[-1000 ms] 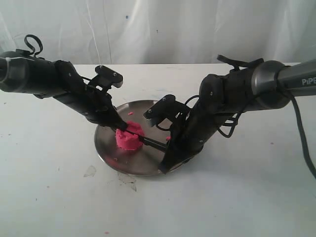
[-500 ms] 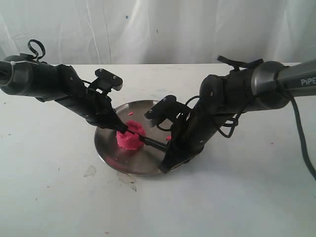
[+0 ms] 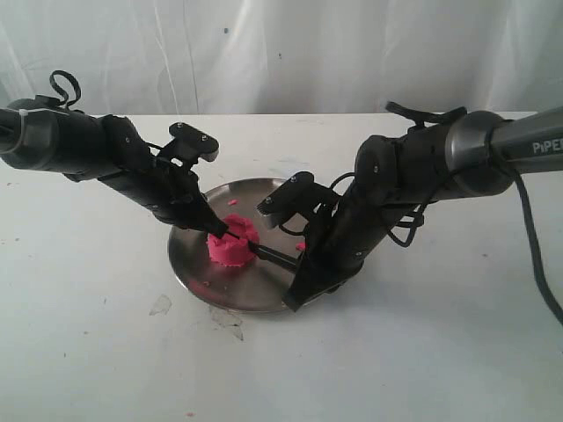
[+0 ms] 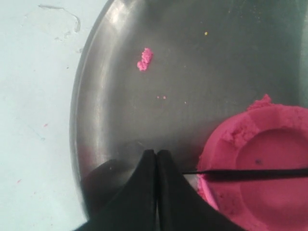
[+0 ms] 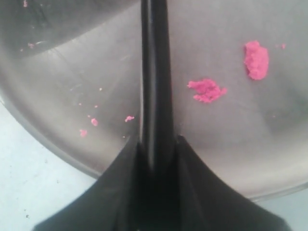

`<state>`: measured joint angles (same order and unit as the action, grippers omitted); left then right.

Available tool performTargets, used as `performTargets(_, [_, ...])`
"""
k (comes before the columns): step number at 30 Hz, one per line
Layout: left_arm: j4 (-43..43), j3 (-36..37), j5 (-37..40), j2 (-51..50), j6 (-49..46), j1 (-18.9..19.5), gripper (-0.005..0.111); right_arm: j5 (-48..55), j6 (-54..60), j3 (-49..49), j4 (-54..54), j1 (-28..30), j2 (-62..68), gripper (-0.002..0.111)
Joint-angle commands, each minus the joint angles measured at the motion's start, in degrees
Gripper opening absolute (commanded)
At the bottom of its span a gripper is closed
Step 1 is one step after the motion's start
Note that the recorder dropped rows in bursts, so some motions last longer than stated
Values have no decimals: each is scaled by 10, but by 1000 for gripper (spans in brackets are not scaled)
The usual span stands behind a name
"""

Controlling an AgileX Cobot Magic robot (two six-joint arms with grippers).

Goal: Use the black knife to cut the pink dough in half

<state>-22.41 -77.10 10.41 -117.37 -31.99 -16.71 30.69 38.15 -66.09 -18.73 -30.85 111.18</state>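
Black knife (image 3: 268,255) blade lies flat across the dimpled pink dough (image 3: 230,243) mound.

The plate (image 3: 189,264) is bare metal with a dull, smeared sheen. The pink dough (image 4: 269,159) has a grainy, matt surface and crumbly edges. The black knife (image 5: 155,82) is smooth and slightly glossy. The fingers (image 4: 144,192) appear as smooth matt black plastic. The table (image 3: 88,352) is matt white, lightly scuffed.
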Motion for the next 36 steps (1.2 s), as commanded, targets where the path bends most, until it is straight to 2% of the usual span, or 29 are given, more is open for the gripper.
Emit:
performTargets(1, [2,5,32,-10,-2,0,0,-6,5,-1,3,-1,3,0])
performTargets(12, [2,5,32,-10,-2,0,0,-1,2,-1,3,-1,17,0])
performTargets(14, [2,5,32,-10,-2,0,0,-1,2,-1,3,-1,20,5])
performTargets(36, [2,5,40,-10,-3,0,0,-1,2,-1,3,-1,23,5])
